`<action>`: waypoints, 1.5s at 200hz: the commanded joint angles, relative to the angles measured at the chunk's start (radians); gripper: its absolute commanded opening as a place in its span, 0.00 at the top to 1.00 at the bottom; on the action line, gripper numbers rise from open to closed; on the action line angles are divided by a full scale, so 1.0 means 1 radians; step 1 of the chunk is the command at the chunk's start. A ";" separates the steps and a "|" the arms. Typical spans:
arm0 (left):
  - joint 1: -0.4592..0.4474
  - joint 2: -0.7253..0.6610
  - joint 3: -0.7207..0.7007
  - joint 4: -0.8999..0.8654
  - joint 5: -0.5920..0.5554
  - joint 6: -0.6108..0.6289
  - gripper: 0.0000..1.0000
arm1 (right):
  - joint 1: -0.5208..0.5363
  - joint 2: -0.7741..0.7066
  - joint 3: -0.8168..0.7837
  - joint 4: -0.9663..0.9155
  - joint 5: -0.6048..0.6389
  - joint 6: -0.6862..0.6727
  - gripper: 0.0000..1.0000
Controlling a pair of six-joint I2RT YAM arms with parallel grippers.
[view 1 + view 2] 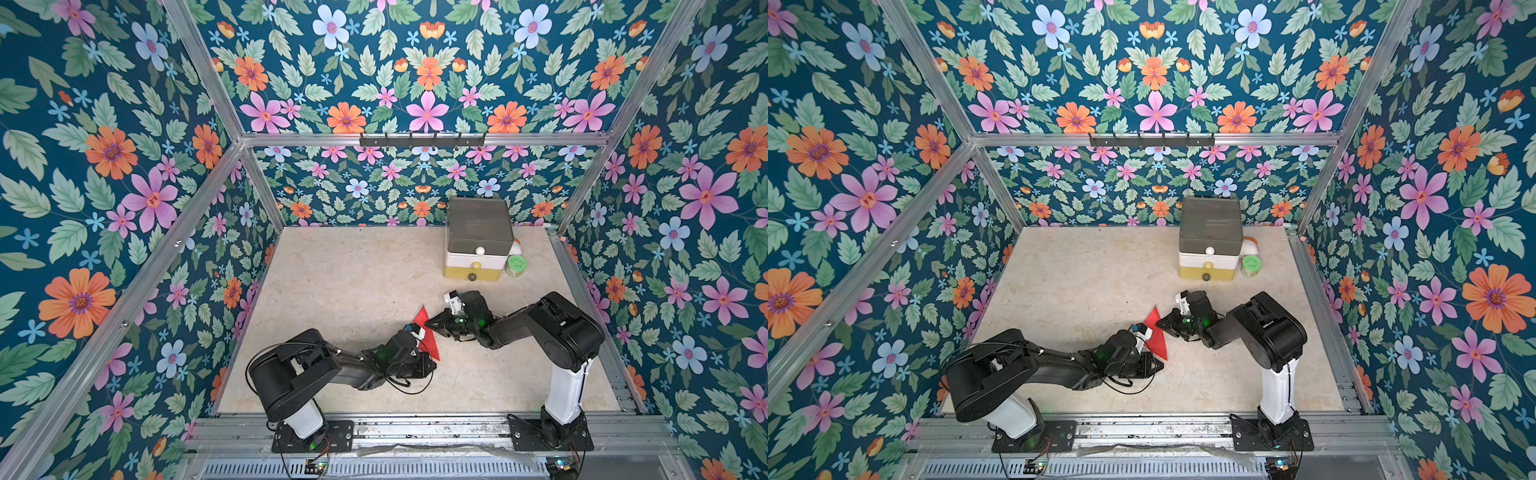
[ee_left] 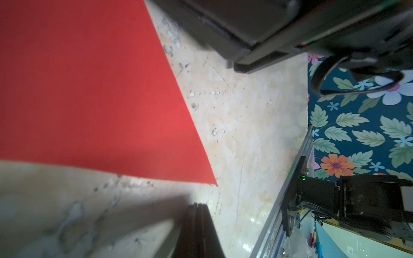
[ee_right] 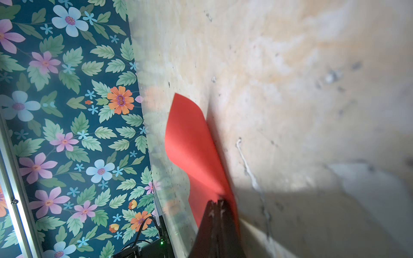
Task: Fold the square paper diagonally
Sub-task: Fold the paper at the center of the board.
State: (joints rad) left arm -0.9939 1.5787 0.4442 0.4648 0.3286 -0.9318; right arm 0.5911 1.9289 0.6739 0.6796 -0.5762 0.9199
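I work on a pale, scuffed marble-look tabletop [image 1: 353,282], boxed in by floral walls [image 1: 104,166], with a small drawer chest [image 1: 478,237] at the back. The square paper [image 2: 89,89] lies between my claws as a red triangle. My right gripper [image 3: 216,204], pinched closed, touches its curling sheet, and my left gripper [image 2: 197,208], also closed, sits just off a corner.

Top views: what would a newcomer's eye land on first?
The bright red paper, lying between both arms, with the shut right gripper on it. Around it, loud floral wallpaper covers the walls; a stacked drawer box stands at the back right.
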 commanded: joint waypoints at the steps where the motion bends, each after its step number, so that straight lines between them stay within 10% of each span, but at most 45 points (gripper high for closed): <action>1: 0.002 -0.091 0.044 -0.380 -0.090 0.051 1.00 | 0.000 0.000 -0.035 -0.229 0.105 -0.012 1.00; 65: 0.020 -0.253 0.160 -0.503 -0.130 0.067 0.99 | 0.088 -0.102 -0.253 -0.035 0.199 0.183 1.00; 133: 0.014 -0.170 0.060 -0.202 -0.059 -0.055 1.00 | 0.264 0.043 -0.369 0.417 0.332 0.562 1.00; 300: -0.010 -0.048 0.004 -0.274 -0.180 -0.085 1.00 | 0.232 -0.098 -0.251 0.059 0.350 0.372 1.00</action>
State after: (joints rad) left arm -1.0039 1.5143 0.4789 0.2848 0.1753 -1.0138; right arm 0.8509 1.8442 0.4026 1.0145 -0.2142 1.3495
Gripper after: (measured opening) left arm 0.070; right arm 0.070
